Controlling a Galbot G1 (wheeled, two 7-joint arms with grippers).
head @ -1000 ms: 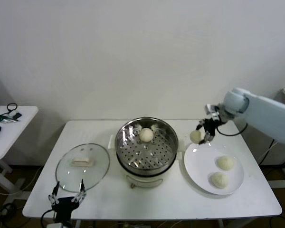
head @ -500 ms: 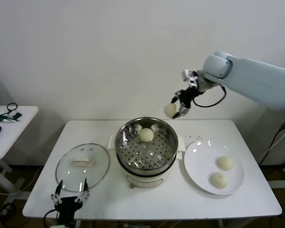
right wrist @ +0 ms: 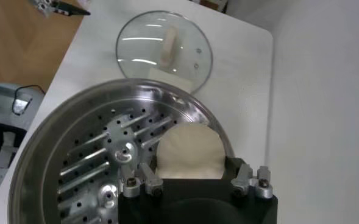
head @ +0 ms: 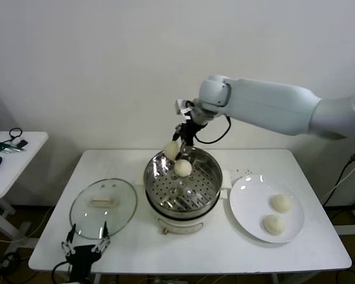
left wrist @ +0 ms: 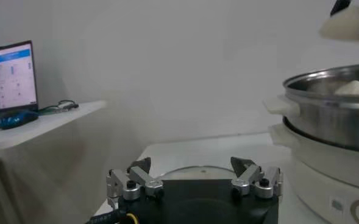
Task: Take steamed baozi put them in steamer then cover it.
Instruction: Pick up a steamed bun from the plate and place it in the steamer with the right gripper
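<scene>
The right gripper (head: 178,144) is held above the far left rim of the steamer (head: 183,184), its fingers closed on one steamed baozi (head: 172,149). The bun is gripped clear of the basket, not touching the rim or the perforated floor. In the right wrist view the same bun (right wrist: 188,152) is seen clasped between the two fingers (right wrist: 139,181), with the steamer's perforated floor (right wrist: 94,164) below it.

A second baozi (head: 183,167) is resting inside the steamer, toward the far side of the basket. Two more baozi (head: 281,203) and (head: 274,223) are lying on the white plate (head: 248,201), which is set on the table (head: 225,248) just to the right of the steamer. These two are near each other but apart.

The cover (head: 102,204), a glass lid with a cream handle, is lying flat on the table to the left of the steamer, close to its base but not on it.

The left gripper (head: 86,245) is held well above the near edge of the table, just in front of the cover. Its fingers (left wrist: 130,182) are spread wide and nothing is held between them.

A small side table (head: 12,157) with cables on it stands well apart on the left.
</scene>
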